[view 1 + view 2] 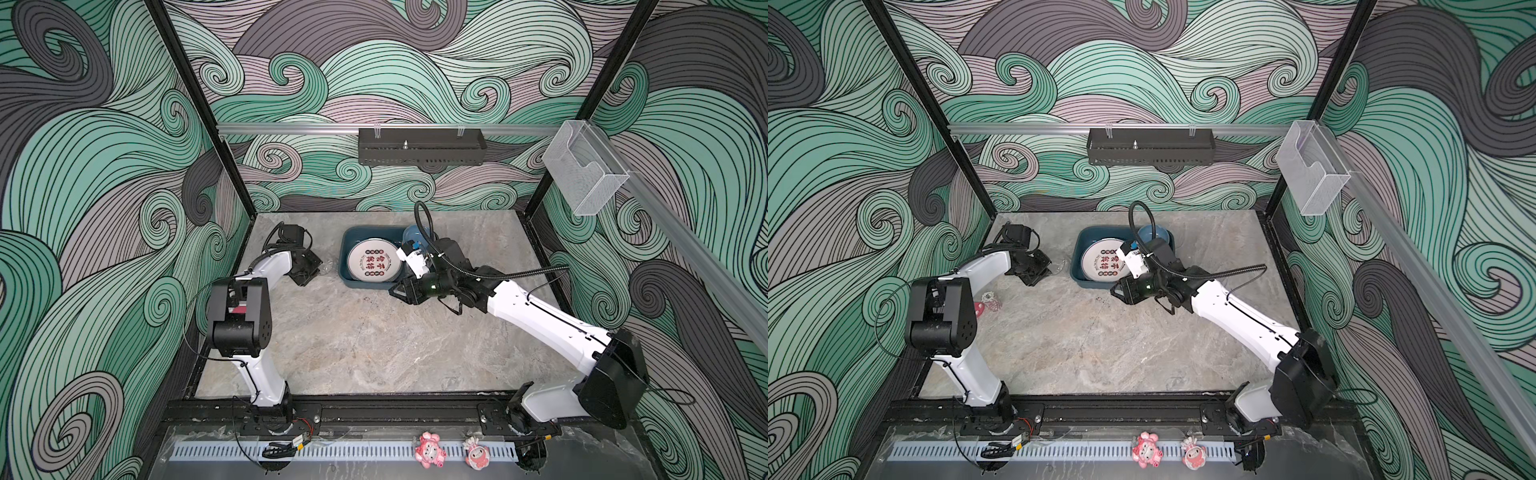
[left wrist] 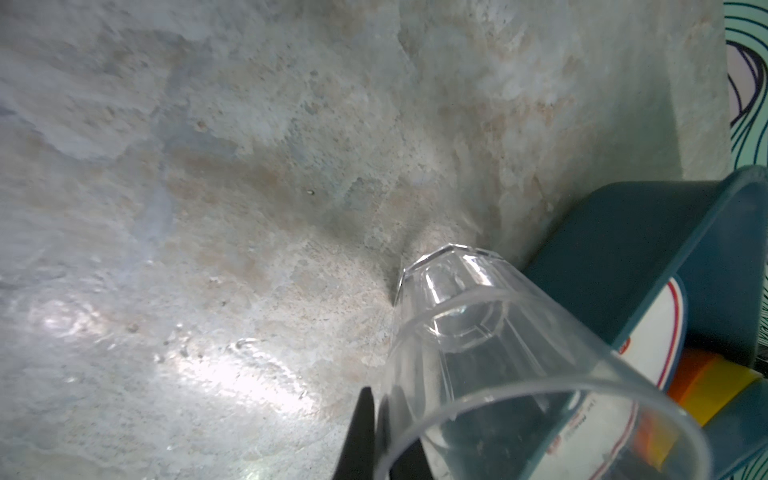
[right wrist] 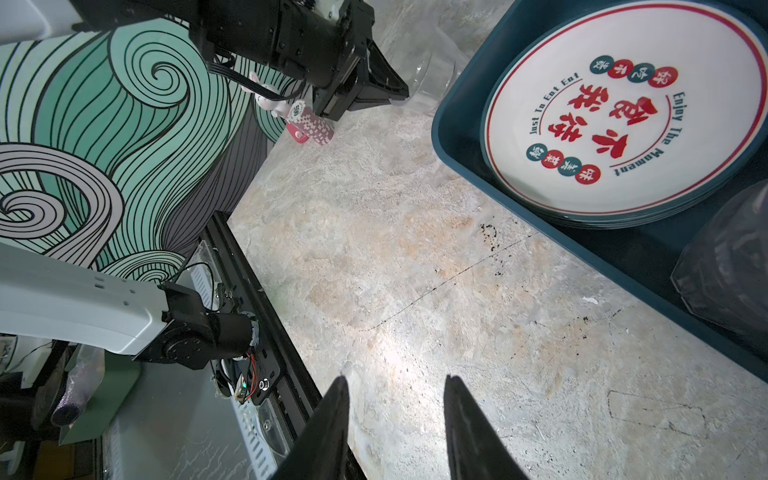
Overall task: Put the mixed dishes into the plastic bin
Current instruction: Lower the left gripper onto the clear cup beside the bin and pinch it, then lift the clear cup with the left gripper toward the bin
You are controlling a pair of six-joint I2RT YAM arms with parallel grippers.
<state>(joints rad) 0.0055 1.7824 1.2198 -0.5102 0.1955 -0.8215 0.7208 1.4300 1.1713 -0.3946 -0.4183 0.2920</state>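
Note:
My left gripper (image 2: 380, 415) is shut on the rim wall of a clear ribbed tumbler (image 2: 478, 332), one finger outside and one inside. In both top views that tumbler (image 1: 326, 268) (image 1: 1061, 266) is just outside the left wall of the plastic bin (image 1: 345, 266) (image 1: 1077, 266). A white plate with red characters (image 1: 372, 262) (image 3: 623, 112) lies in the bin, and a blue bowl (image 1: 411, 235) sits at its far right. Orange and yellow dishes (image 2: 706, 390) show inside the bin too. My right gripper (image 3: 395, 382) (image 1: 397, 291) is open and empty over the table by the bin's front edge.
A pink chequered cylinder (image 3: 311, 124) (image 1: 990, 301) stands near the left wall. Two pink toy figurines (image 1: 430, 451) (image 1: 478, 455) lie on the front rail. On the back wall hangs a black perforated tray (image 1: 419, 147), and on the right side rail a white wire-mesh holder (image 1: 582, 174).

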